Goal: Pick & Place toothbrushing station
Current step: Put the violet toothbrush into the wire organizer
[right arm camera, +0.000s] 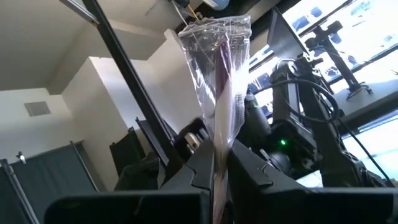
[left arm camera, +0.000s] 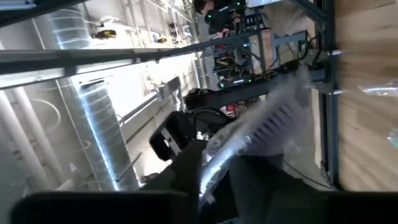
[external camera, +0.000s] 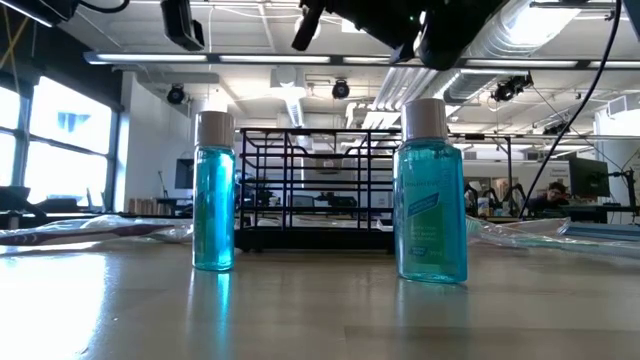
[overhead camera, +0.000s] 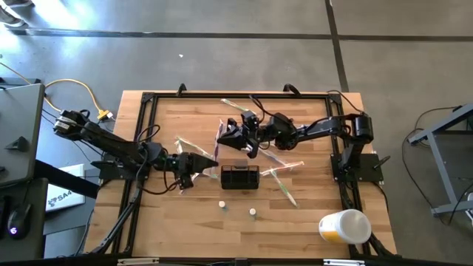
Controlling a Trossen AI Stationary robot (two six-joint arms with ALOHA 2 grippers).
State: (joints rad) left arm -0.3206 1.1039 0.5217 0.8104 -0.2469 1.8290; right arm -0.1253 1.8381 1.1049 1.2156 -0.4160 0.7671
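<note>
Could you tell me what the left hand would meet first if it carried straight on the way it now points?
Probably the right arm: the left hand points toward it across the table, well above the black caddy.

One camera hangs above and looks straight down on the whole wooden table [overhead camera: 185, 222] and both arms, while another sits at table-top height, very close to two blue bottles [external camera: 431, 195], looking level across to the black wire caddy [external camera: 318, 190] behind them and the room beyond. The caddy [overhead camera: 240, 177] and bottles [overhead camera: 253, 212] show in both views. Each wrist camera looks out past its own dark fingers [right arm camera: 249, 168], tilted toward the room, close on a clear-wrapped toothbrush [right arm camera: 221, 81] between them.
</note>
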